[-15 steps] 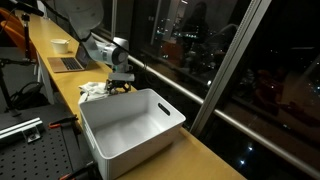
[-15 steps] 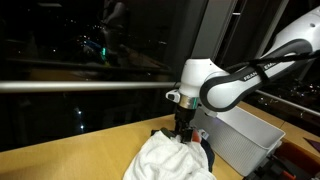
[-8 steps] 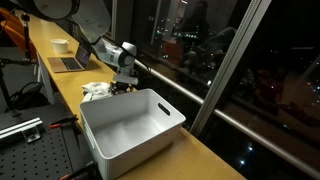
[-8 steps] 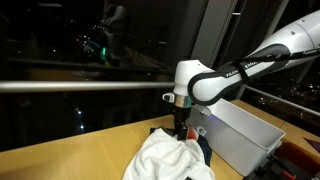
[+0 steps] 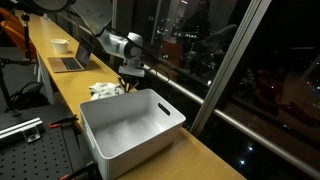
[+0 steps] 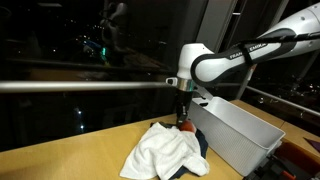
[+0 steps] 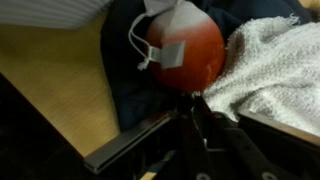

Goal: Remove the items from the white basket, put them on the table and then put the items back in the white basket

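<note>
The items. The reddish piece (image 7: 185, 55), rounded and carrying a small white tag (image 7: 168, 55) on a loop of cord, fills the centre of the wrist view. It sits over the dark navy piece (image 7: 125, 75), and the white piece (image 7: 270, 70), a nubbly towelling, lies just beside it. In an exterior view the white piece (image 6: 163, 155) spreads in a loose heap on the table (image 6: 70, 160), with the navy piece (image 6: 203, 145) showing at its far edge and the reddish piece (image 6: 186, 127) above that. Whether the reddish piece is clear of the navy cloth cannot be told. All three are outside the white basket (image 6: 240, 140), near its end wall.

The gripper (image 7: 192, 102). Its fingers are drawn together at the lower edge of the reddish piece and are still closing. In both exterior views the gripper (image 6: 183, 117) points straight down over the cloths, with the arm (image 6: 240, 60) reaching in above the basket.

Surroundings. The white basket (image 5: 150, 135) stands upright on the long yellowish table (image 5: 200, 150), and the white piece (image 5: 103, 90) lies just beyond it under the gripper (image 5: 131, 77). Farther along the table are a laptop (image 5: 68, 63) and a pale bowl (image 5: 60, 45). A black perforated board (image 5: 30, 150) lies beside the table, and a dark window (image 5: 200, 40) runs along its other side.
</note>
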You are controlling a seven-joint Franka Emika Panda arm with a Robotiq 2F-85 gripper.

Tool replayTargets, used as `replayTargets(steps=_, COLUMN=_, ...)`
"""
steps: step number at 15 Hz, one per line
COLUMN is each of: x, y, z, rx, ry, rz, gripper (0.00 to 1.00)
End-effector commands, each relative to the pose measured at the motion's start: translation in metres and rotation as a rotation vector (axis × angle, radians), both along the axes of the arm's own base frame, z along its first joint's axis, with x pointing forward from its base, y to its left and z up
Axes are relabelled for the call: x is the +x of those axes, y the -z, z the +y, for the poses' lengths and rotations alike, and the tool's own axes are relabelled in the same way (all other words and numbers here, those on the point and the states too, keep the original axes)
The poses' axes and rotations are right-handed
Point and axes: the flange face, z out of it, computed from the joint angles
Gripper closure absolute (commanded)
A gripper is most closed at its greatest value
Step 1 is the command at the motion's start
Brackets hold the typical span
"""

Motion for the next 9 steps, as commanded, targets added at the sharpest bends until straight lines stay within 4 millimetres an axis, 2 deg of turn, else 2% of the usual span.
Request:
replayTargets(steps=1, x=-0.010, y=-0.059, z=0.000, rx=0.013, ry=0.010, rz=-0.030, gripper=1.00)
replayTargets(steps=3, x=-0.014, y=-0.088, z=0.003, rx=0.010, ry=0.002, rz=-0.068, gripper=1.00)
replayTargets(steps=5, x=-0.016, y=-0.107, z=0.002, rx=0.007, ry=-0.010, rz=-0.083, gripper=1.00)
replayTargets(steps=6, x=-0.018, y=-0.113, z=0.001, rx=0.002, ry=-0.022, rz=-0.085, gripper=0.74)
replayTargets(steps=7, x=-0.020, y=-0.118, z=0.001, rx=0.000, ry=-0.029, rz=-0.082, gripper=0.72)
replayTargets(steps=9, x=-0.023, y=-0.117, z=0.005, rx=-0.001, ry=-0.045, rz=-0.071, gripper=0.58)
